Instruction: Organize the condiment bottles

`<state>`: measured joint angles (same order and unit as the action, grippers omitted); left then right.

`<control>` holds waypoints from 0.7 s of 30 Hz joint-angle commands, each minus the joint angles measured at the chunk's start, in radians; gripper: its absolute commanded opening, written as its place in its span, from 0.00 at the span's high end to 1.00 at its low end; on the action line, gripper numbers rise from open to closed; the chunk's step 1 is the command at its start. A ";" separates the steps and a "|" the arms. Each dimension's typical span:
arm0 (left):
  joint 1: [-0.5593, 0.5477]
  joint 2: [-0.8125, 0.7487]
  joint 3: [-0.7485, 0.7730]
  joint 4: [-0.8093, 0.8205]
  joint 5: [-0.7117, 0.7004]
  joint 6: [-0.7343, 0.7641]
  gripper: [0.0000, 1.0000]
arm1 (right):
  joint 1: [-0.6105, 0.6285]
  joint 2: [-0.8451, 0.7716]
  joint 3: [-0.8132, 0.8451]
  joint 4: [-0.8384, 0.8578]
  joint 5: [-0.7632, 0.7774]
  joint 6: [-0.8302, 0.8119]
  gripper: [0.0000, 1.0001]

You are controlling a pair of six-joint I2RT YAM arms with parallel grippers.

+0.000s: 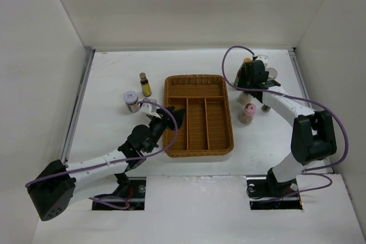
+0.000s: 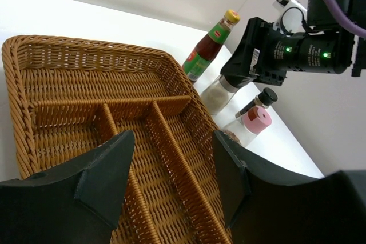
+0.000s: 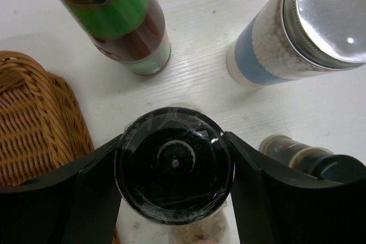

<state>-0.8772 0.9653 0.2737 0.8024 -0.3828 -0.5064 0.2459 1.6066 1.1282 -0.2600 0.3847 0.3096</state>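
Trouble is most likely on the lift: your right end effector [image 3: 174, 167] is clenched on the black round lid of a clear glass shaker [image 2: 218, 94] of pale grains, and I judge that a hold on a smooth cap alone could slip or twist and drop it on the white worktop [image 1: 114, 72]. The shaker stands in a tight cluster at 2 o'clock from the brown wicker divided tray [image 1: 198, 115]; in the right wrist view the tall green-labelled, yellow-capped sauce bottle [image 3: 123, 24] is just beside it at 11 o'clock, the white-and-blue cylinder with a silver lid [image 3: 269, 55] at 1 o'clock, and a small dark shaker [image 3: 311, 161] at 4 o'clock. Drift sideways before you clear them and you could topple the tall bottle. The pink-lidded jar [image 1: 247, 112] stands near the tray's right rim, where a low carry could clip it. Your left end effector [image 2: 171, 144] hangs released and empty over the tray's near compartments, so bringing the shaker there risks a clash. A brown yellow-labelled bottle [image 1: 145, 84] and a squat glass jar [image 1: 131, 101] stand at 10 o'clock from the tray.
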 commanded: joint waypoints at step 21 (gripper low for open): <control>0.071 -0.137 -0.073 0.052 -0.105 -0.021 0.45 | 0.387 0.159 0.426 0.176 0.025 -0.086 0.47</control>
<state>-0.8173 0.8413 0.2100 0.8188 -0.4614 -0.5175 0.6228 1.7233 1.4757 -0.1616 0.4263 0.2386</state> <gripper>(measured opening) 0.551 0.707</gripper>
